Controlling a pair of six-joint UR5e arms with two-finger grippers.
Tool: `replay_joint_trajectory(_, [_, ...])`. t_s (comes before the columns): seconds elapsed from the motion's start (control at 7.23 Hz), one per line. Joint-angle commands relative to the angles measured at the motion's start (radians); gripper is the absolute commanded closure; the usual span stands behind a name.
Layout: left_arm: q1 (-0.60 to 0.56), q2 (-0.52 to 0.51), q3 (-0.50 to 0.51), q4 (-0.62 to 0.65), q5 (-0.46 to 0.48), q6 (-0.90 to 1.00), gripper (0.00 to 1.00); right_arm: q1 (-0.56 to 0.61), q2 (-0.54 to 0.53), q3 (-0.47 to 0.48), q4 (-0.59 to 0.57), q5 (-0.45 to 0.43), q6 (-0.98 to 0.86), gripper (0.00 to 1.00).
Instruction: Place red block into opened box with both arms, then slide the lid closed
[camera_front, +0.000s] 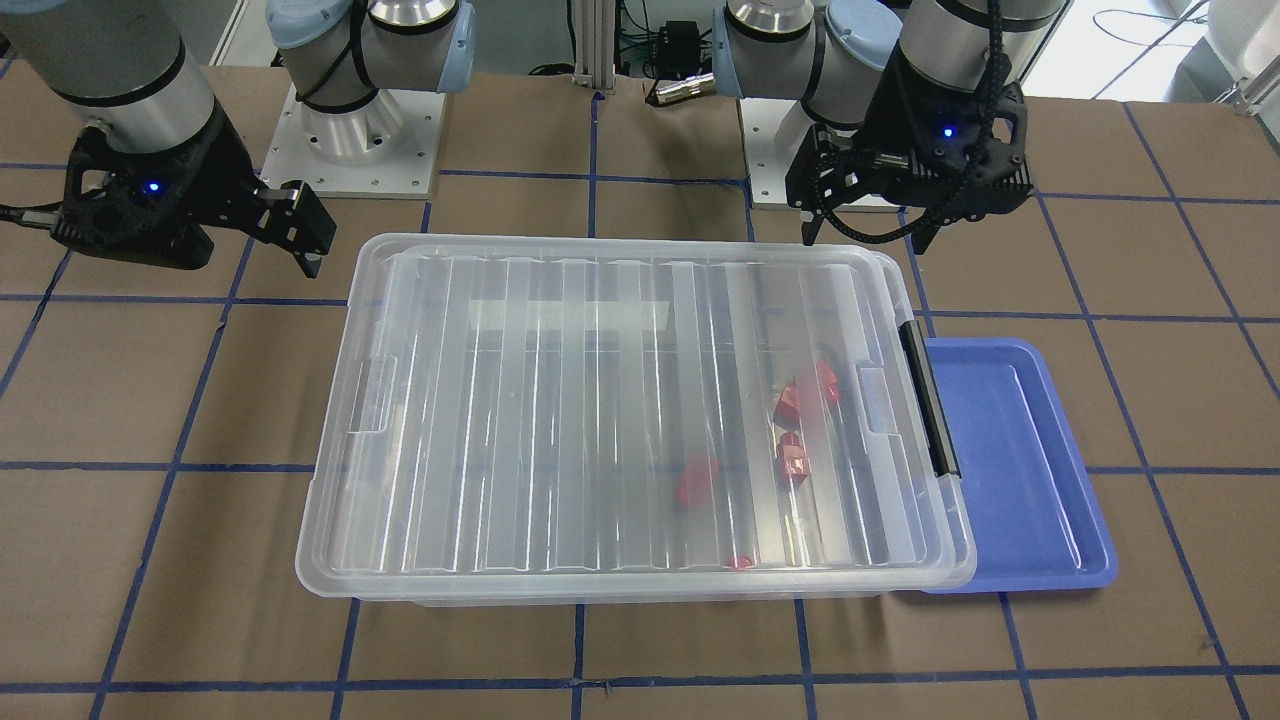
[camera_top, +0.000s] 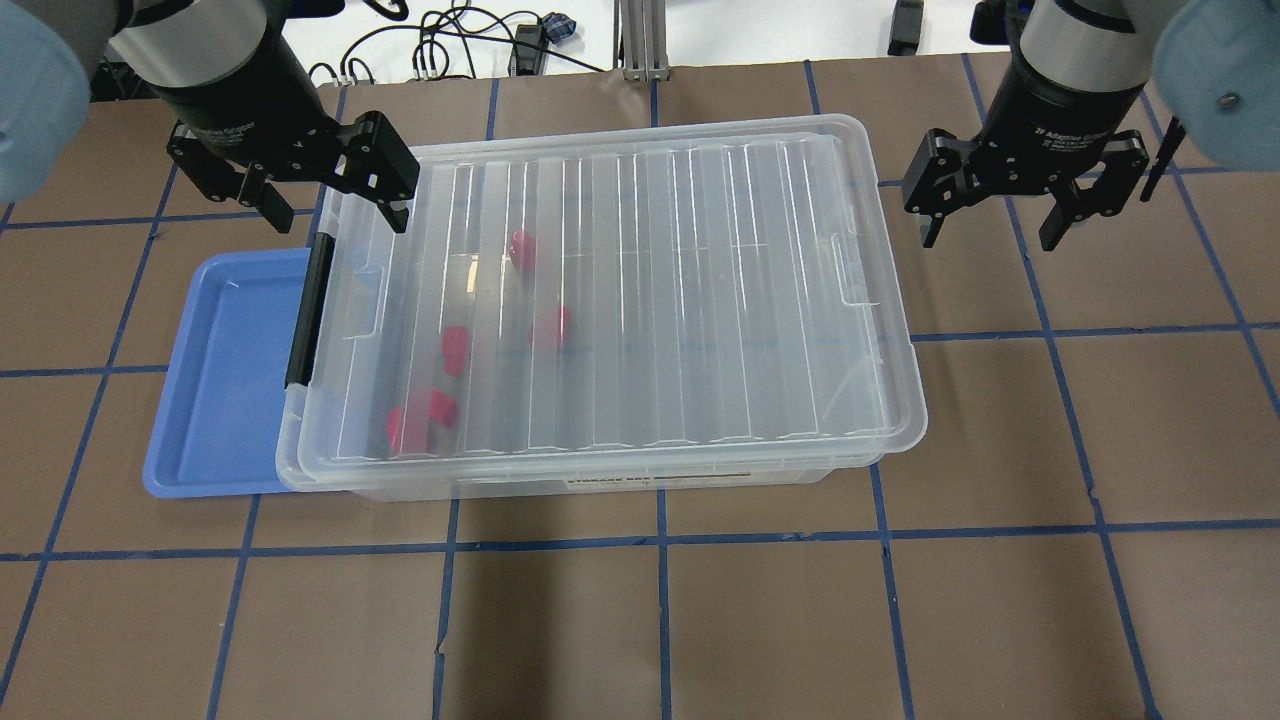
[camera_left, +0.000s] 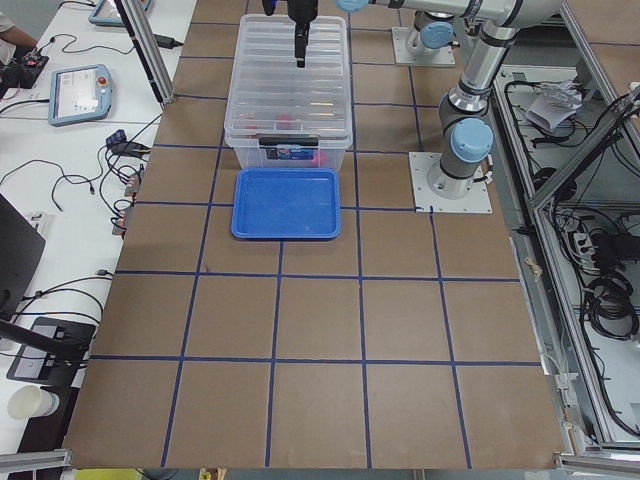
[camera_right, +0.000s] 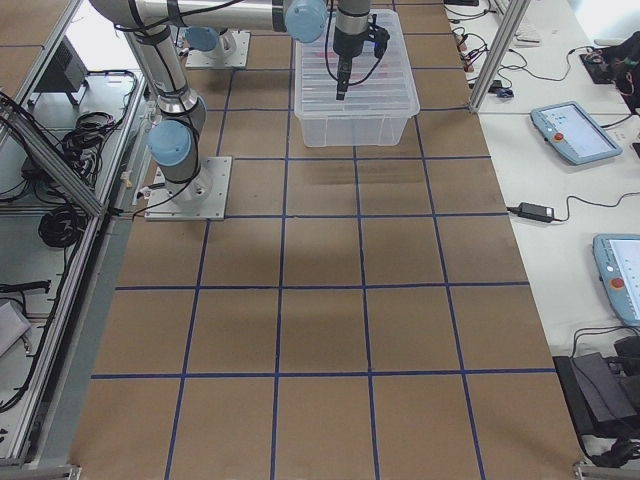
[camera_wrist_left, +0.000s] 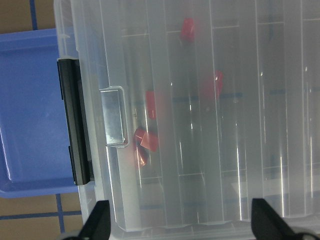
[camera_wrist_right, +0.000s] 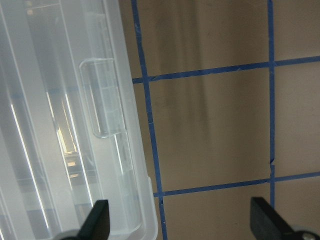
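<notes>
- Red blocks (camera_top: 455, 350) lie inside the box (camera_top: 700, 478), near its black bar (camera_top: 305, 320).
- Clear lid (camera_top: 700, 300) lies lengthwise on the box. It seems to stick out a little at the end away from the bar.
- Left pincer (camera_top: 338, 212) hangs spread over the box's bar-end corner.
- Right pincer (camera_top: 990, 218) hangs spread just past the box's other end, so it looks better placed to push the lid.

A robotics lab: a bench (camera_left: 320, 330) gridded with blue tape (camera_left: 360, 279), two arms (camera_left: 468, 140) bolted to metal plates (camera_left: 478, 200), control tablets (camera_right: 572, 133) at the right, and cable bundles (camera_left: 605, 295) along the edge.
</notes>
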Motion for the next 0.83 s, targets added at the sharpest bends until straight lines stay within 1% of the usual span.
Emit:
replay_joint_trajectory(0.0, [0.001, -0.004, -0.004, 0.034, 0.003, 0.001, 0.0, 0.02, -0.014, 0.0, 0.006, 0.036, -0.012, 0.0])
replay_joint_trajectory(0.28, [0.006, -0.001, -0.004, 0.034, 0.028, 0.001, 0.0, 0.018, -0.013, -0.008, -0.003, 0.03, -0.013, 0.0])
replay_joint_trajectory(0.69, [0.003, -0.001, -0.004, 0.034, 0.031, 0.0, 0.0, 0.014, -0.011, 0.0, -0.003, 0.016, -0.017, 0.0])
